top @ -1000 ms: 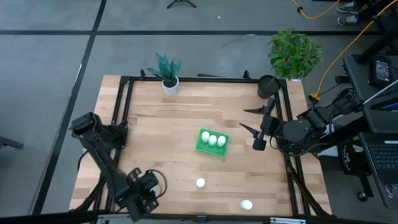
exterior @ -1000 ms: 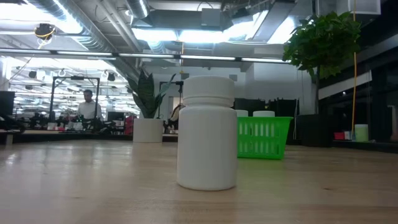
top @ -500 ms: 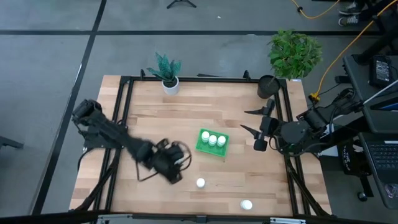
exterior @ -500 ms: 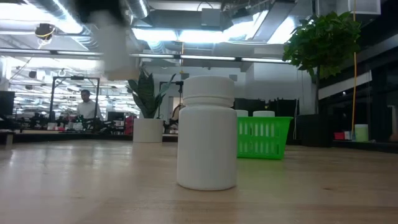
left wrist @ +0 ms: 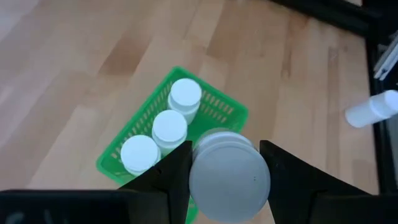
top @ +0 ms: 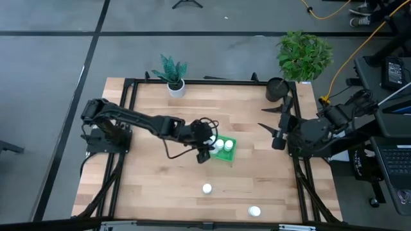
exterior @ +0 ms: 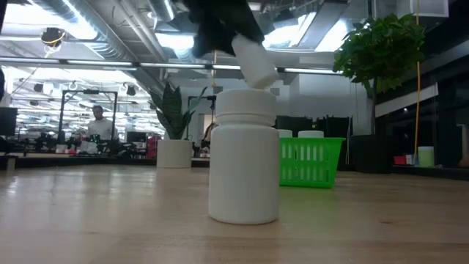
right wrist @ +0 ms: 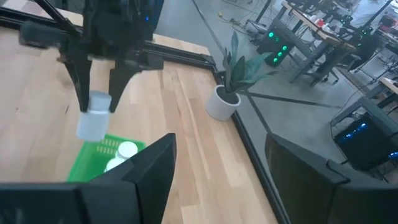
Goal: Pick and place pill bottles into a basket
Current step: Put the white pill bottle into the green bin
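My left gripper [top: 205, 151] is shut on a white pill bottle [right wrist: 92, 122] in the air over the near left side of the green tray [top: 230, 157]. The bottle also shows in the left wrist view [left wrist: 229, 175] and in the low view [exterior: 256, 61]. Three bottles [left wrist: 169, 127] stand in a row in the tray [left wrist: 214, 109]. Two more bottles stand on the table near the front edge, one [top: 207, 188] in the middle and one [top: 255, 210] to the right. My right gripper [top: 275, 122] is open and empty at the table's right side. My left gripper pinches the bottle's upper end [right wrist: 99, 101] between its two fingers, one finger [left wrist: 169, 177] on each side. The fingers come from above, pointing down. The bottle hangs below them, tilted, clear of the tray and the table.
A white plant pot [top: 176, 88] stands at the far edge, a black pot [top: 277, 88] at the far right corner, and a large leafy plant [top: 304, 54] beyond it. One bottle [exterior: 243, 158] stands close before the low camera. Bare wood lies left of the tray.
My left gripper has swung from the table's near left corner toward the right and far edges, carrying the bottle through the air to a place over the tray. My right gripper has shifted a little toward the far edge.
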`<state>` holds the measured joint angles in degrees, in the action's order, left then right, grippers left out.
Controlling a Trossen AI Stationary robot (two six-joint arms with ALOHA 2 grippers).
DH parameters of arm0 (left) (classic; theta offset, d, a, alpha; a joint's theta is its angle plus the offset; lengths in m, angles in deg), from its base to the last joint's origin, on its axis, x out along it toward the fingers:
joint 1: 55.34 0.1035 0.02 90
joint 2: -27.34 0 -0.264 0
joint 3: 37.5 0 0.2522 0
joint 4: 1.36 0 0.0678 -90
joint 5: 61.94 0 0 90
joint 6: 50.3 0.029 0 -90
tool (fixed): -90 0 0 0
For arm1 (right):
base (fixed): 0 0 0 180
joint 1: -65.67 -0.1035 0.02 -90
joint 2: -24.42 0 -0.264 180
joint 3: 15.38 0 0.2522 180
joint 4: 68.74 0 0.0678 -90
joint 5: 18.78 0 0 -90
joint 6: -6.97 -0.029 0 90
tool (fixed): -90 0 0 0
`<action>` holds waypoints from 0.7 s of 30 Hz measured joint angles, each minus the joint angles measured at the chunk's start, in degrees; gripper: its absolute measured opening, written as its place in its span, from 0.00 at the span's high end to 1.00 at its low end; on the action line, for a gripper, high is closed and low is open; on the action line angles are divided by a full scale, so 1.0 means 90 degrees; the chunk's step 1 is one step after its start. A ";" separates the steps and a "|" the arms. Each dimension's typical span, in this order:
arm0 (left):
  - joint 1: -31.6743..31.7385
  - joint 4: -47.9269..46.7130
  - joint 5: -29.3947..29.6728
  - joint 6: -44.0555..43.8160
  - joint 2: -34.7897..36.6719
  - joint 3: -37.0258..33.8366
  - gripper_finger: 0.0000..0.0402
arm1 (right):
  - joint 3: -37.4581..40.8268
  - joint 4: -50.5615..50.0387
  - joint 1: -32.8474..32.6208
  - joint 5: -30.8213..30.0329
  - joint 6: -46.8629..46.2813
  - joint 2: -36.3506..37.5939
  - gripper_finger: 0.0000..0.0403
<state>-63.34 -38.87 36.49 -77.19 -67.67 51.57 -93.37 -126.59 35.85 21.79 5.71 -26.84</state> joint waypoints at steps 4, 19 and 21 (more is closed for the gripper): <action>0.0204 0.0142 -0.0359 0.0021 -0.0331 0.0000 0.61 | 0.0000 -0.0310 0.0000 -0.0002 -0.0026 0.0302 0.39; 0.0274 0.0110 -0.0798 0.0481 -0.0784 -0.0005 0.61 | -0.0002 -0.0399 0.0002 -0.0219 -0.0162 0.0842 0.39; 0.0294 -0.0007 -0.0787 0.0588 -0.0784 -0.0005 0.61 | -0.0002 -0.0401 0.0002 -0.0216 -0.0167 0.0830 0.39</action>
<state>-60.69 -38.93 29.41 -71.90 -74.72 51.53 -93.39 -130.20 35.87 19.84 4.21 -19.37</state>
